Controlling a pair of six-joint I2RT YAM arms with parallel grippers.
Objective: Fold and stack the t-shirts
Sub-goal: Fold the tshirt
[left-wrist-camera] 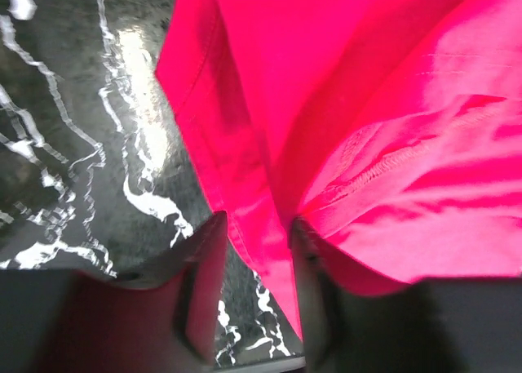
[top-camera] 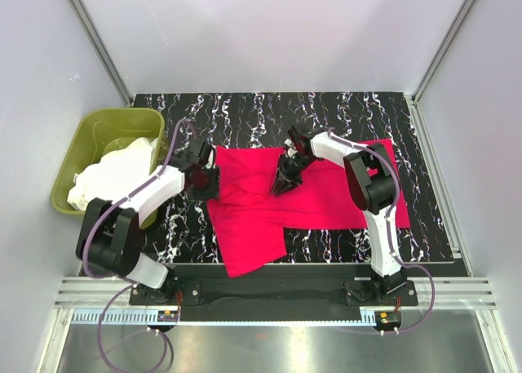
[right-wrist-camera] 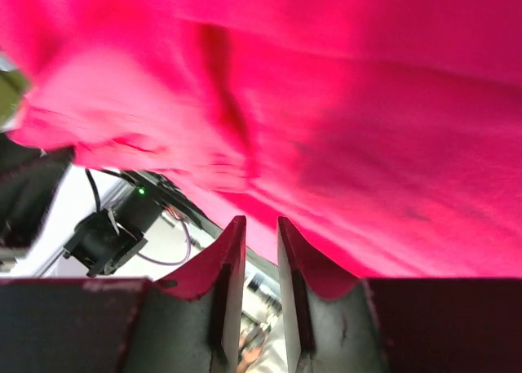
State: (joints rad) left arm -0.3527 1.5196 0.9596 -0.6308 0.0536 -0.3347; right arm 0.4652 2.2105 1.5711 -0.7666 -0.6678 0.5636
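Note:
A crimson-red t-shirt (top-camera: pixel 318 189) lies spread and rumpled across the black marbled table (top-camera: pixel 245 112). My left gripper (top-camera: pixel 205 177) is at the shirt's left edge. In the left wrist view its fingers (left-wrist-camera: pixel 205 267) stand apart, with the red hem (left-wrist-camera: pixel 269 250) hanging between them against the right finger. My right gripper (top-camera: pixel 285 179) is over the shirt's middle, where creases converge. In the right wrist view its fingers (right-wrist-camera: pixel 232 259) are nearly together, the red cloth (right-wrist-camera: pixel 342 128) beyond their tips. White to cream t-shirts (top-camera: pixel 114 173) lie heaped in the tub.
An olive-green plastic tub (top-camera: pixel 77 157) stands off the table's left edge. White walls with metal posts enclose the back and sides. The arm bases sit on a rail at the near edge (top-camera: pixel 269 291). Part of the shirt hangs toward the near edge (top-camera: pixel 249 255).

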